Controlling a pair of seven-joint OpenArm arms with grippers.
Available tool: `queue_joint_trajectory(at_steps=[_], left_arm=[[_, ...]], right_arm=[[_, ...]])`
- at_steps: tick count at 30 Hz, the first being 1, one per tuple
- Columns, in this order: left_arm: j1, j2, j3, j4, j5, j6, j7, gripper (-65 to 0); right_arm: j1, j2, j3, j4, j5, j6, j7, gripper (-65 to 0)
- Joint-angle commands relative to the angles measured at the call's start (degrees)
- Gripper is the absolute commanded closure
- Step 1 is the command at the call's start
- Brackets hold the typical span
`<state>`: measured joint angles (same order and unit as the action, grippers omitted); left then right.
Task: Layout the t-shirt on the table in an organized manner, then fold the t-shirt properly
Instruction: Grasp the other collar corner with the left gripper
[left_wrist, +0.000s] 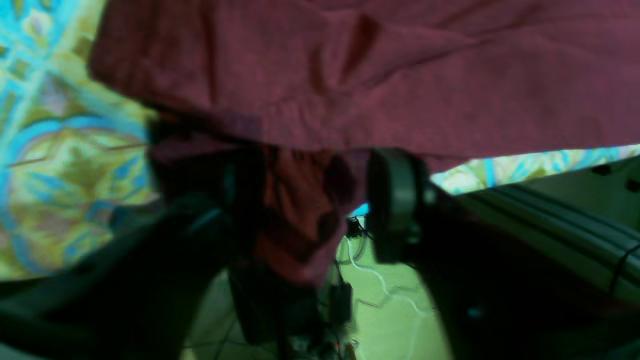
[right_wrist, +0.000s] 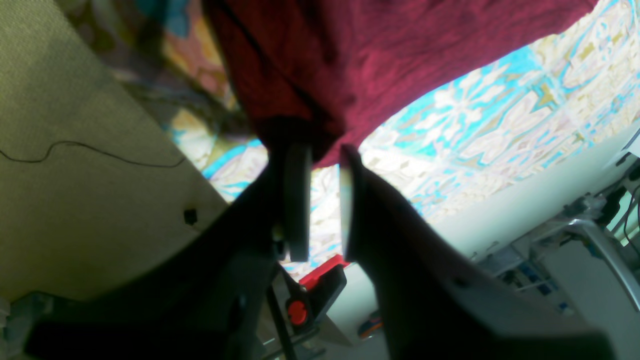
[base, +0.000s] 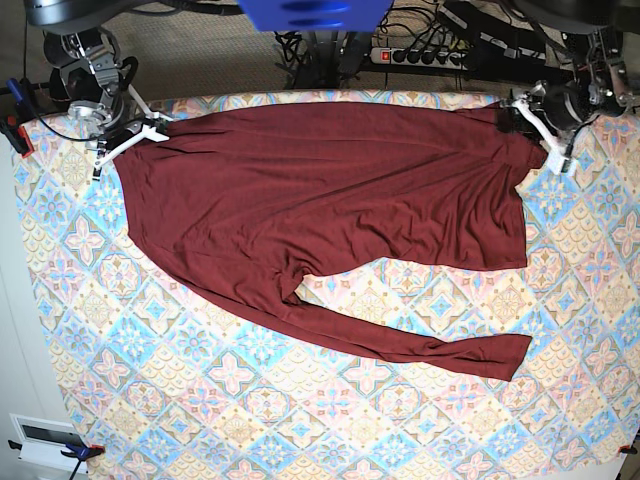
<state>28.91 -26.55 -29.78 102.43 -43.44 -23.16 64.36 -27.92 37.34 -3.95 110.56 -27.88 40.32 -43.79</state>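
The t-shirt (base: 330, 200) is laid spread across the far half of the patterned worktop (base: 300, 420), with one long sleeve trailing toward the near right. The left end effector (left_wrist: 310, 200) is seen with jaws wide apart, a fold of fabric hanging loose between them. The right end effector (right_wrist: 320, 200) is parted slightly at the garment's corner edge, with the fabric clamped.

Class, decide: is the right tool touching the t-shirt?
Touching. The right wrist view shows the t-shirt hem clamped between the tips of the right tool, its jaws nearly closed.
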Motion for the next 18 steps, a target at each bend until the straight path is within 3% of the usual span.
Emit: queue_joint_trajectory(at_steps=[1,6,10,18], left_arm=[[-0.1,0.5,-1.7,1.3,-0.6,-0.1,-0.7,-37.7],[-0.9,4.7,-11.6,1.4,-0.6,-0.1,-1.0,-37.9],[-6.4,5.4,-16.3,0.9,-0.1,0.0,-0.7,-37.9],[-21.8,5.6,-16.4,-10.7,0.9,0.3,-0.8,-37.9]], right_arm=[[0.4,1.0,0.7,0.7,-0.4,-0.3,-0.2,-9.7],[3.6,1.0,0.4,0.7,-0.4,-0.3,-0.2,-9.5],[6.0,0.8,0.6,0.7,-0.3,-0.3,-0.1,-9.4],[13.5,-6.5,0.7,1.0,-0.2,-0.3,0.0,-9.4]])
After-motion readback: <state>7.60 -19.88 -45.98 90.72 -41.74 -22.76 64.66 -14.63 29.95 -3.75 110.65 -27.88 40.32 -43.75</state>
